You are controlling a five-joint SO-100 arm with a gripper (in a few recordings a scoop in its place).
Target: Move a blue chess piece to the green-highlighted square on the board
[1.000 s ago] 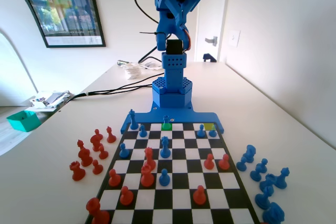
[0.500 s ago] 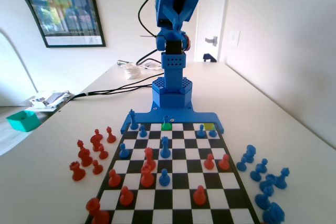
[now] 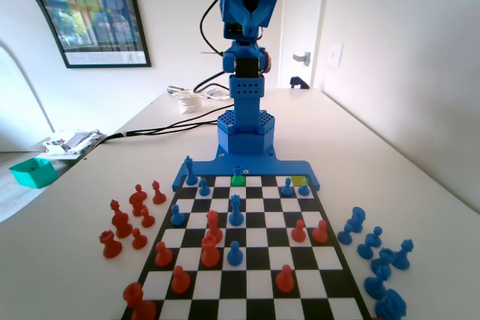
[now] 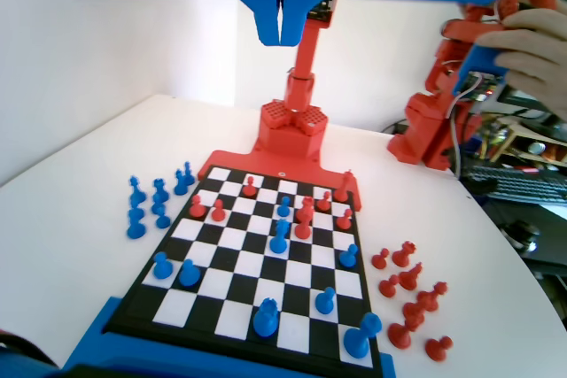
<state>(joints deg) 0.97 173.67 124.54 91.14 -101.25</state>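
Blue arm is folded upright, barely moving, its two-finger gripper (image 4: 281,31) clenched on nothing high above the chequered board (image 3: 262,271); small blue plastic piece (image 3: 238,171) sits on bright green-highlighted square (image 3: 238,180), so move looks finished.

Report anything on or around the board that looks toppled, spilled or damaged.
Nothing stands out. The pieces on the board stand upright, one small blue piece on the green-highlighted square. The gripper hangs shut above.
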